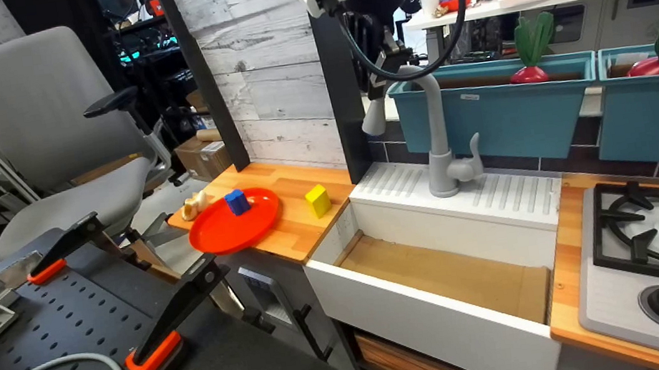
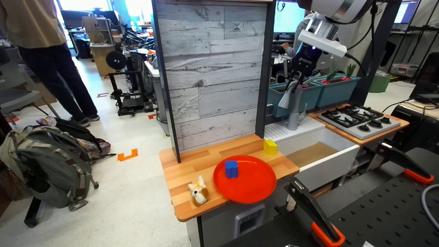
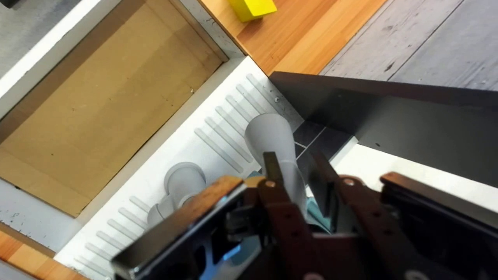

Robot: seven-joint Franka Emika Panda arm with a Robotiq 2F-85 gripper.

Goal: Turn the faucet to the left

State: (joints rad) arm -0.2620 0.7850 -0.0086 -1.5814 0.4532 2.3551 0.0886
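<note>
Pincer (image 3: 293,157) parted at the faucet (image 1: 436,115)

Its fingers (image 3: 273,167) stand narrowly apart, the spout (image 3: 268,134) showing between; contact I can't tell. Likely light, stiff, rather slippery; best held by the hanging end (image 1: 373,118). In the wrist view the pincer hides much of the arch. Beyond, the base (image 1: 443,178) stands on the sink's (image 1: 434,317) ledge (image 1: 509,189).

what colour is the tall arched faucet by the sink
Matte grey: the arched gooseneck faucet shows best in an exterior view.

Site: lab containing a mock kitchen (image 2: 209,158) (sink (image 1: 435,329), stove (image 2: 358,120)). Indicators: perforated black table (image 1: 91,321) with clamps (image 1: 181,307), office chair (image 1: 43,107), monitors (image 2: 288,20), cluttered white desk (image 1: 534,4), an apparent 3D printer (image 2: 133,103).
</note>
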